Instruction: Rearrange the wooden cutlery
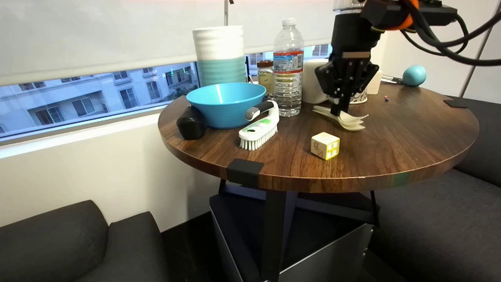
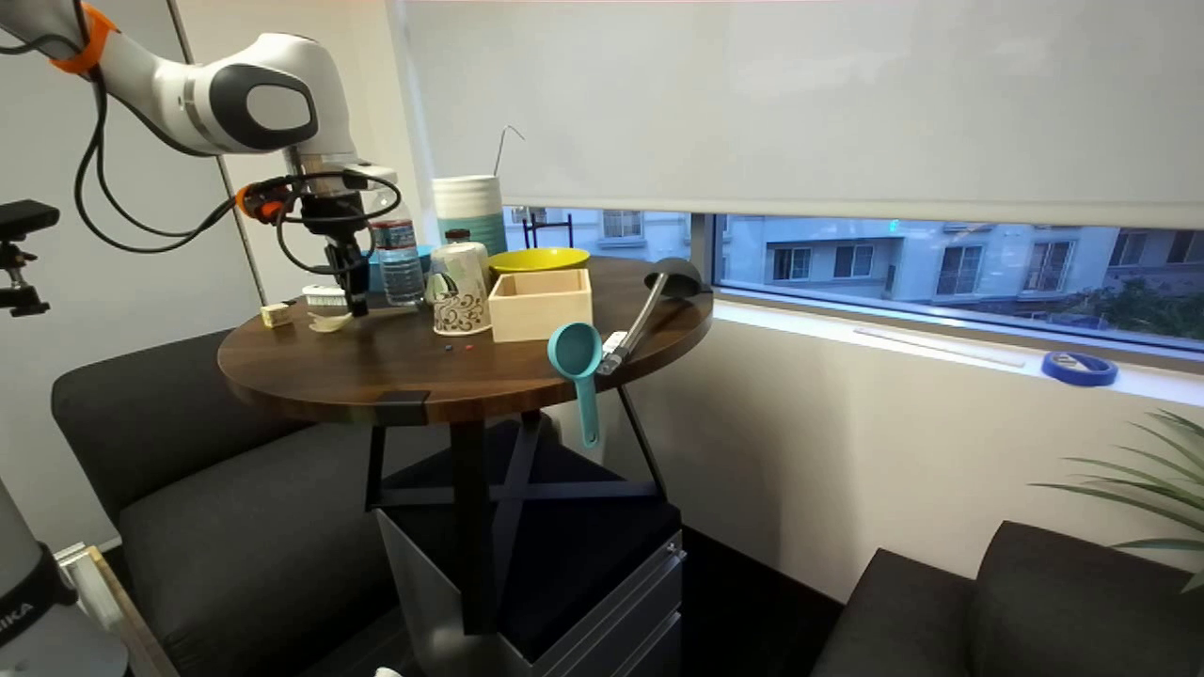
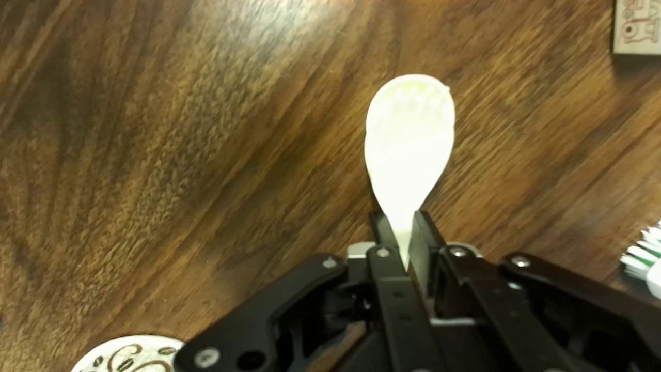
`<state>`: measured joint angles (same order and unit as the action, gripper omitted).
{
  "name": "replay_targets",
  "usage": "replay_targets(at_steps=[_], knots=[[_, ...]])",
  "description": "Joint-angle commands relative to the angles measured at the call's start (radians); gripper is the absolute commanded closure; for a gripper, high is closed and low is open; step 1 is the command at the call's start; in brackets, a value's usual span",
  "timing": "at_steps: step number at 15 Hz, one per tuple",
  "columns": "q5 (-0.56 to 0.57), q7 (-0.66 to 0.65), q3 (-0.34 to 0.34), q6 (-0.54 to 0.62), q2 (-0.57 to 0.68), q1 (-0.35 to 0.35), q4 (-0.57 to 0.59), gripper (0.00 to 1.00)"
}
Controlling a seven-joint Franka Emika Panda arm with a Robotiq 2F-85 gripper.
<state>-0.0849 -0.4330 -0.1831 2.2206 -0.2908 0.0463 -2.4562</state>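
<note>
The wooden cutlery point(image 1: 351, 120) is a stack of pale tan pieces, fork tines and rounded heads lying over one another low at the tabletop. In the wrist view the wooden cutlery point(image 3: 410, 129) looks like one bright, overexposed spoon shape, its head pointing away from me. My gripper point(image 3: 400, 219) is shut on its narrow neck, a finger on each side. The handle ends run back behind the gripper point(image 1: 339, 111) in an exterior view. Seen in an exterior view, the gripper point(image 2: 357, 308) points straight down over the cutlery point(image 2: 329, 322). Whether the stack touches the table I cannot tell.
A pale yellow cube point(image 1: 325, 145) and a black-and-white brush point(image 1: 260, 127) lie close by. Behind stand a water bottle point(image 1: 289, 70), a blue bowl point(image 1: 227, 105) and a patterned cup point(image 2: 461, 301). Farther off are a wooden box point(image 2: 541, 315) and a teal scoop point(image 2: 576, 353) over the edge.
</note>
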Motion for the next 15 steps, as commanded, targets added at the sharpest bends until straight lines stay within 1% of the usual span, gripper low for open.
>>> replay_targets(at_steps=[1, 7, 8, 15], knots=[[0.017, -0.014, 0.000, -0.010, -0.003, 0.006, 0.016, 0.92], [0.010, -0.010, 0.011, -0.017, -0.050, 0.000, 0.015, 0.95], [0.004, -0.007, 0.016, -0.019, -0.061, -0.001, 0.007, 0.97], [-0.011, -0.002, 0.054, -0.052, -0.119, -0.017, -0.078, 0.97]])
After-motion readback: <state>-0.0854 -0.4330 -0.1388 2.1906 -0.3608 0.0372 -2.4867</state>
